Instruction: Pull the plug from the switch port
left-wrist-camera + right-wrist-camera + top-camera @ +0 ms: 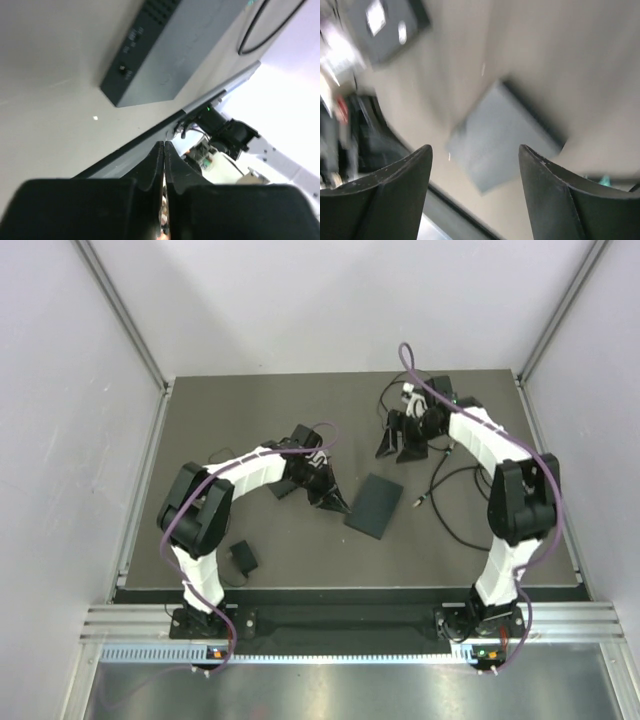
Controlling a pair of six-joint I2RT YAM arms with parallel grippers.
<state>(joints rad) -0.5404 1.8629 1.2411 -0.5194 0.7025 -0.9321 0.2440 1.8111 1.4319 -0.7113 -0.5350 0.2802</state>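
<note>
Two claws are flanking the switch point(375, 505) mid-table, the left claw point(339, 504) pressed together and empty at its left edge, the right claw point(395, 454) spread beyond its far side, and the cable point(239, 46) on its right lies unplugged from the switch.

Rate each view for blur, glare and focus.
Top external: sharp and evenly lit, with soft shadows only, and the switch is crisp. Left wrist: the switch is fairly clear, the right side is washed out by glare, and the camera's own jaws form a dark, soft foreground. Right wrist: motion blur throughout, and the switch is smeared with soft edges.
</note>
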